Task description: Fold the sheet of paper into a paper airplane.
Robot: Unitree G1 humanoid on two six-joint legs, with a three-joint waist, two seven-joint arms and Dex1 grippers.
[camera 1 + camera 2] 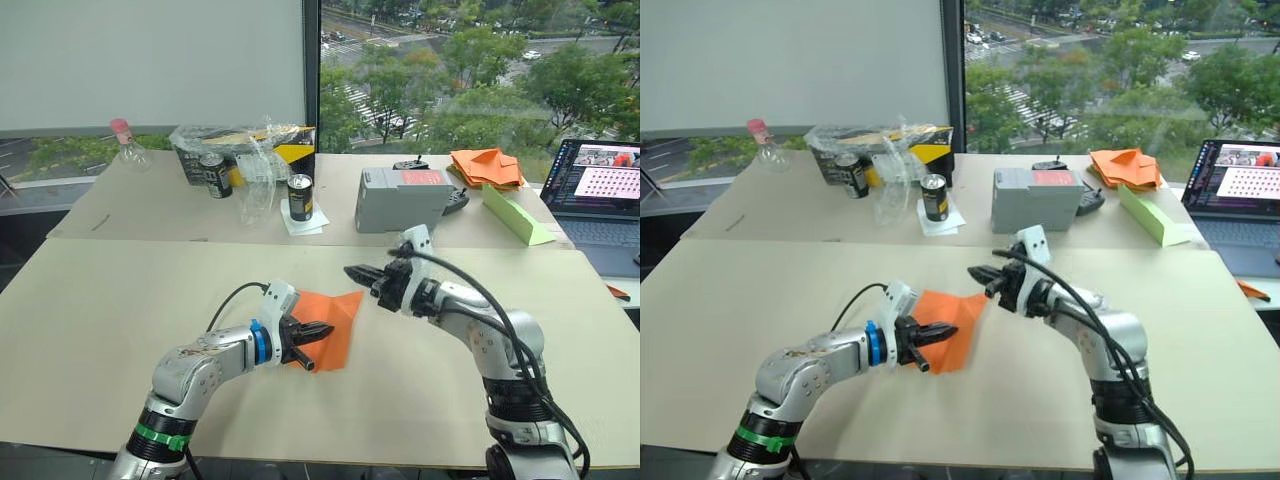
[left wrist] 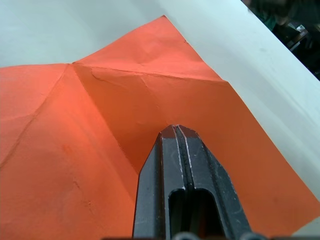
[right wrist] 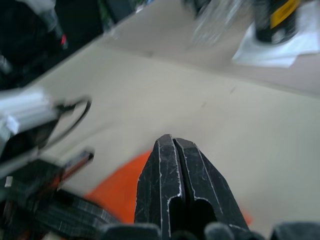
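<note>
The sheet of paper (image 1: pixel 335 325), bright orange and partly folded with visible creases, is seen lying on the table (image 1: pixel 120 300) directly under and ahead of the left end effector (image 1: pixel 312 342). That end effector is held low over the middle of the sheet, its two black fingers pressed together in the left wrist view with nothing caught between them; whether the tips touch the paper cannot be told. The right end effector (image 1: pixel 356 271) is found just beyond the far right corner of the sheet, raised a little above the table, its fingers likewise closed against each other and gripping nothing. Farther from both end effectors, a grey box (image 1: pixel 402 198), two dark cans (image 1: pixel 299 197), a heap of orange paper pieces (image 1: pixel 486 167) and a light-green paper wedge (image 1: pixel 515 215) are set.
</note>
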